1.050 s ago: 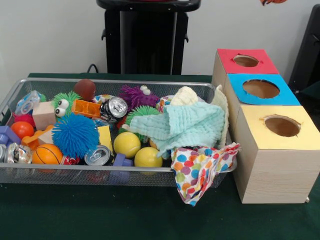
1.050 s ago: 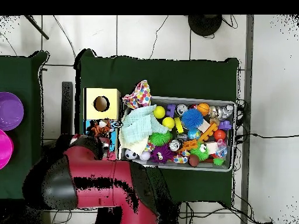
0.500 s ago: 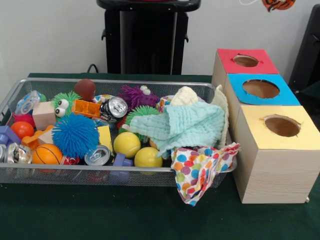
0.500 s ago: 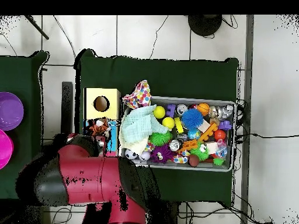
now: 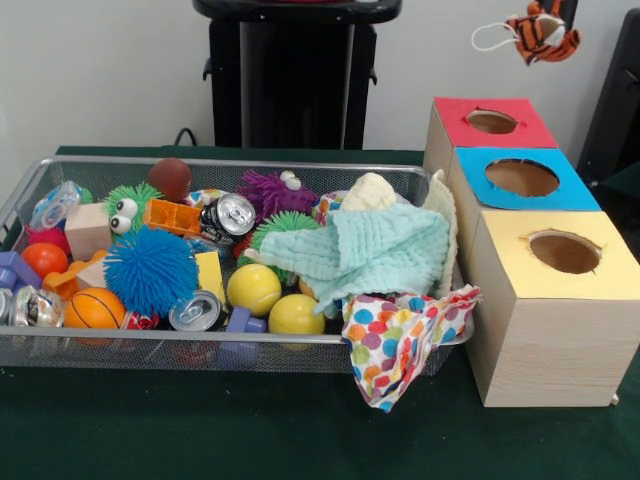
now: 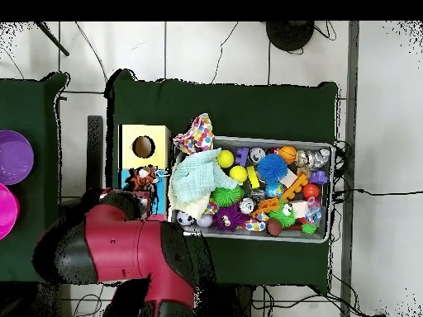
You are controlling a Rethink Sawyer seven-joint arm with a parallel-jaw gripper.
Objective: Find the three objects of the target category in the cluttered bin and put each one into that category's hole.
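Note:
An orange-and-black striped plush toy (image 5: 540,32) with a white loop hangs in the air above and behind the red-topped box (image 5: 492,122). In the overhead view the same toy (image 6: 142,176) shows over the blue-topped box, just past the end of my arm. My gripper (image 6: 137,190) is largely hidden under the arm and holds the toy from above. The front view shows the toy and part of a dark finger. The wire bin (image 5: 200,345) holds balls, spiky toys, cans, blocks and cloths.
Three wooden boxes stand in a row right of the bin: red top, blue top (image 5: 522,178), yellow top (image 5: 563,252), each with a round hole. A mint cloth (image 5: 375,250) and a polka-dot cloth (image 5: 400,335) drape over the bin's right end.
The striped toy has come down from the top edge into full sight above the red box. In the overhead view the arm has shifted slightly over the boxes.

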